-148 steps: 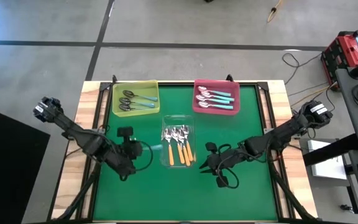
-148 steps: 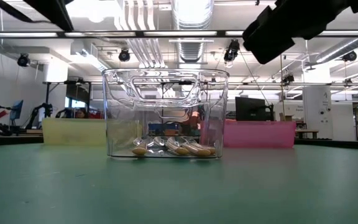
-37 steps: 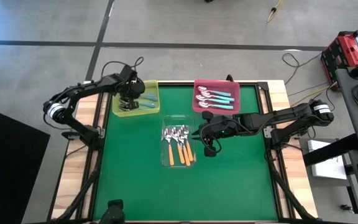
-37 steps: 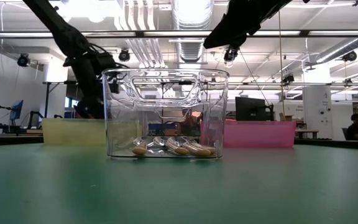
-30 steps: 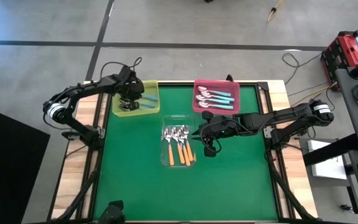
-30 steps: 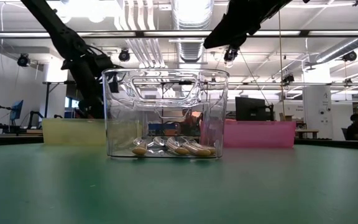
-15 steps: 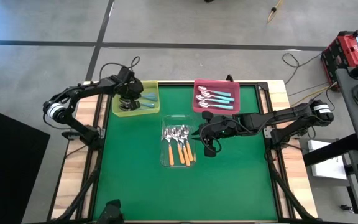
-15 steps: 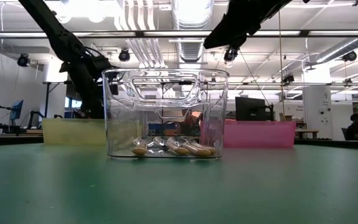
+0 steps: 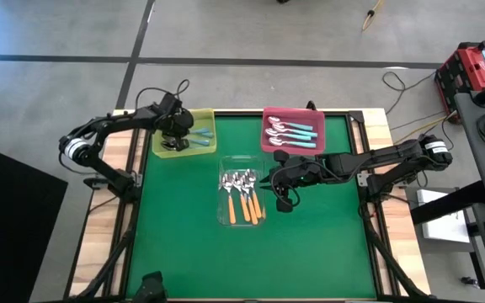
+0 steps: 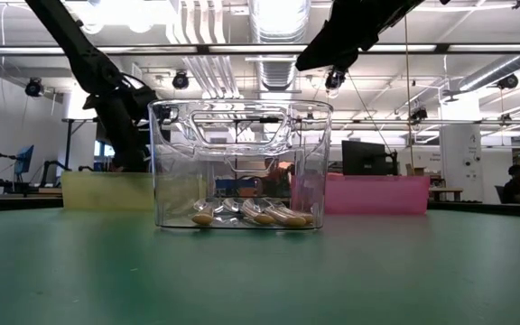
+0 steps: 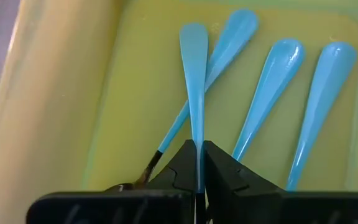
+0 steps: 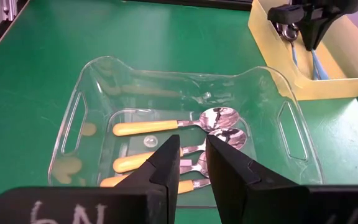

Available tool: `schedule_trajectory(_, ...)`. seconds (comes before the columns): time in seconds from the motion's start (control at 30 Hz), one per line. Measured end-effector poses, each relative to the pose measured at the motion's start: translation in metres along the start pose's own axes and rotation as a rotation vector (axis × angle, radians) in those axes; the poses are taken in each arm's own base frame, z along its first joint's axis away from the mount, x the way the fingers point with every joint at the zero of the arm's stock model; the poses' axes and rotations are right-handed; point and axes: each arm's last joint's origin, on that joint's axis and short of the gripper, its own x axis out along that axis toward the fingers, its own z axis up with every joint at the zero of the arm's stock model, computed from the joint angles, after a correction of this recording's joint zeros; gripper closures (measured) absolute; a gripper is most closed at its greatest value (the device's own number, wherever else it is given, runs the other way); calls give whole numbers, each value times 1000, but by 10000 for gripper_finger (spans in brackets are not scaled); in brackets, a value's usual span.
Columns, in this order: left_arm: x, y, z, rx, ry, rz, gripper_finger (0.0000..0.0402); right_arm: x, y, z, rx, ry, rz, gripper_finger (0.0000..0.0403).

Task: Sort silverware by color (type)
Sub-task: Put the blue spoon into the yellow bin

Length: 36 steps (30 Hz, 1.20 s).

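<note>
the left end effector [image 11: 199,163] was over the yellow tray [image 9: 162,148] at the table's [image 9: 310,252] far left corner, its fingers pressed together on the handle of a teal-handled spoon [image 11: 193,74]. holding it by the slim handle, low inside the walls, looked meant to set it beside the three other teal spoons lying there. the right end effector [image 12: 192,157] hung just above the clear tray [image 9: 224,220] at mid-table, fingers slightly spread and empty, poised over the orange-handled spoons [image 12: 154,127], probably to take one next. more teal spoons lay in the pink tray [image 9: 267,145] at the far edge.

the left wrist view alone showed the pinch on the handle; from above, the arm hid it. the low view showed only the arm rising behind the yellow tray's wall. the right wrist view showed the gap between its fingers.
</note>
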Motion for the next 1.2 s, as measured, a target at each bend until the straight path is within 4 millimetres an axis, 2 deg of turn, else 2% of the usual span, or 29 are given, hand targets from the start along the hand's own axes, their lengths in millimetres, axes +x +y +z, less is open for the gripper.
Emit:
schedule_trajectory(0.4, 19, -3, -7, -32, 46, -79, 397, 0, 0, 0, 0, 0, 0, 335)
schedule_trajectory(1.2, 16, -1, -5, -51, 39, -58, 389, 0, 0, 0, 0, 0, 0, 335)
